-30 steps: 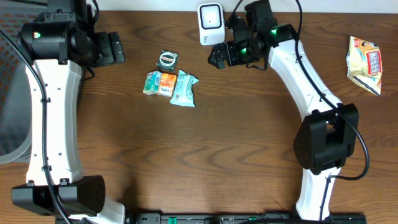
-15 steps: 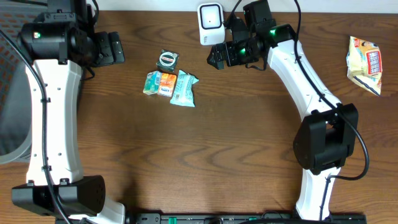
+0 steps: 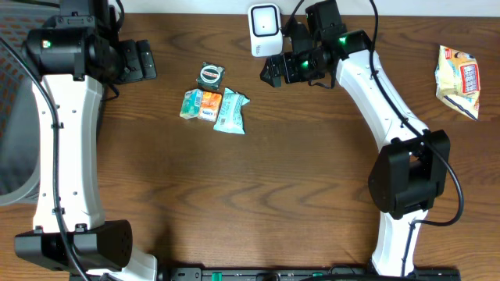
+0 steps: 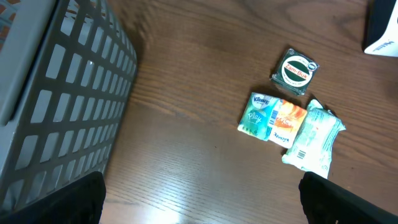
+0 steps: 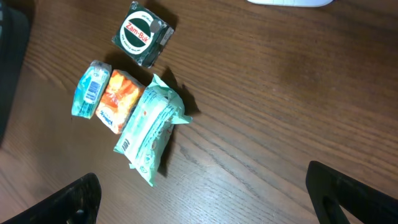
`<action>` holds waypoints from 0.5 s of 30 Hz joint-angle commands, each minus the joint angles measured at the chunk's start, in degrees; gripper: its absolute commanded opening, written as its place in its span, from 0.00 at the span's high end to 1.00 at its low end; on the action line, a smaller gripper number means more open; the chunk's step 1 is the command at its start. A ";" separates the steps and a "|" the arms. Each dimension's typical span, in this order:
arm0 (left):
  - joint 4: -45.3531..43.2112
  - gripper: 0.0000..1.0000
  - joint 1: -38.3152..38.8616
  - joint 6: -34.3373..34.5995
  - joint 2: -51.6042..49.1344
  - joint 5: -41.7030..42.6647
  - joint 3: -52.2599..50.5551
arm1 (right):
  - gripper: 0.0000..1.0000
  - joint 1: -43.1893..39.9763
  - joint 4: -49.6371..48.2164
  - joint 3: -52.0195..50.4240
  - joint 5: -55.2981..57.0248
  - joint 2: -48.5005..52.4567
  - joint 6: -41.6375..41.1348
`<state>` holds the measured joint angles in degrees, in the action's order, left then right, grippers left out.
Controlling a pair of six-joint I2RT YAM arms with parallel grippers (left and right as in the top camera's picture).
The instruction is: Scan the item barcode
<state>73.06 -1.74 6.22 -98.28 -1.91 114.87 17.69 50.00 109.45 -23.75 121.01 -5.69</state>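
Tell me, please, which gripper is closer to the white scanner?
Right. The right gripper hovers just in front of the white scanner; the left gripper is well off to its left, beyond the packets.

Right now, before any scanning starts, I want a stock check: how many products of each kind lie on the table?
Tissue packs: 2
Wipes pack: 1
Zam-Buk tin: 1
Snack bag: 1
Total: 5
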 commanded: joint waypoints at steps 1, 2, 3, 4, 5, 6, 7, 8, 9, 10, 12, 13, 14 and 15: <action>0.02 0.02 -0.24 0.50 -0.22 -0.92 -0.28 | 0.01 0.46 0.15 0.13 -0.17 -0.87 -1.62; 0.02 0.02 -0.24 0.50 -0.22 -0.92 -0.28 | 0.01 0.52 0.13 0.13 -0.15 -0.87 -1.99; 0.02 0.02 -0.24 0.52 -0.22 -0.92 -0.28 | 0.01 0.63 0.04 0.13 -0.17 -0.87 -2.56; 0.02 0.02 -0.24 0.50 -0.22 -0.92 -0.28 | 0.01 0.74 -0.09 0.13 -0.17 -0.87 -3.04; 0.02 0.02 -0.24 0.50 -0.22 -0.92 -0.28 | 0.01 0.90 -0.13 0.13 -0.17 -0.87 -3.41; 0.02 0.02 -0.24 0.50 -0.22 -0.92 -0.28 | 0.01 1.18 -0.31 0.13 -0.17 -0.87 -3.56; 0.02 0.02 -0.24 0.52 -0.22 -0.92 -0.28 | 0.01 1.49 -0.39 0.13 -0.15 -0.87 -3.54; 0.02 0.02 -0.24 0.50 -0.22 -0.92 -0.28 | 0.01 1.84 -0.48 0.13 -0.15 -0.87 -3.54; 0.02 0.02 -0.24 0.52 -0.22 -0.92 -0.28 | 0.01 2.16 -0.52 0.11 -0.15 -0.87 -3.54; 0.02 0.02 -0.24 0.50 -0.22 -0.92 -0.28 | 0.01 2.58 -0.61 0.11 -0.15 -0.87 -3.54; 0.02 0.02 -0.24 0.52 -0.22 -0.92 -0.28 | 0.01 3.43 -0.98 -0.04 -0.11 -0.87 -3.52; 0.02 0.03 -0.24 0.50 -0.22 -0.92 -0.28 | 0.01 3.85 -1.16 -0.09 0.17 -0.87 -3.52; 0.02 0.02 -0.24 0.50 -0.22 -0.92 -0.28 | 0.01 4.33 -1.20 -0.13 1.25 -0.87 -3.52; 0.02 0.02 -0.24 0.50 -0.22 -0.92 -0.28 | 0.01 4.68 -1.22 -0.20 2.19 -0.87 -3.52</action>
<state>73.08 -1.74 6.22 -98.28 -1.91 114.87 20.80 48.90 109.45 -23.24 121.01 -8.56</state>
